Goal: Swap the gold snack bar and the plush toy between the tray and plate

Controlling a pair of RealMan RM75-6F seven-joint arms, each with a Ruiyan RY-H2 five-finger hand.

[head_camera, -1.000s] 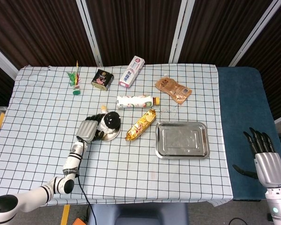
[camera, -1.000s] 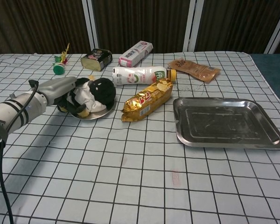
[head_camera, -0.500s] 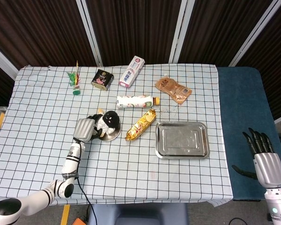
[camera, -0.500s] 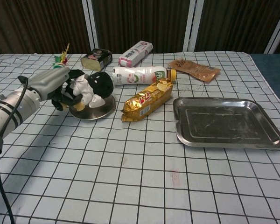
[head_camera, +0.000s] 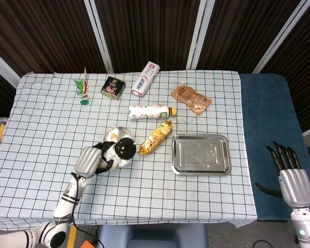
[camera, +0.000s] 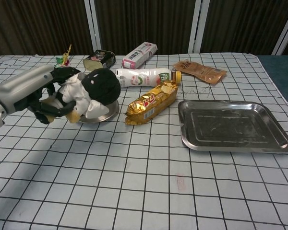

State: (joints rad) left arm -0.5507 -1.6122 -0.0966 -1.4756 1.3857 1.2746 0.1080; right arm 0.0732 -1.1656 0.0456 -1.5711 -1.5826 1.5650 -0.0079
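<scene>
My left hand (head_camera: 90,161) (camera: 43,98) grips the black-and-white plush toy (head_camera: 121,152) (camera: 93,91) and holds it in the air, above and in front of the small round metal plate (head_camera: 115,135) (camera: 103,114). The gold snack bar (head_camera: 155,137) (camera: 151,102) lies on the checked tablecloth between the plate and the steel tray (head_camera: 201,154) (camera: 233,126), which has nothing in it. My right hand (head_camera: 290,173) hangs open off the table's right side over the blue surface, seen only in the head view.
A white bottle (head_camera: 150,111) (camera: 143,76) lies just behind the snack bar. Farther back are a dark tin (head_camera: 112,87), a white box (head_camera: 146,78), a brown pouch (head_camera: 190,98) and a green-and-red toy (head_camera: 83,89).
My left hand has lifted the plush toy off the plate and drawn it toward the near edge of the table. The plate now sits bare. The right hand has stayed still.
</scene>
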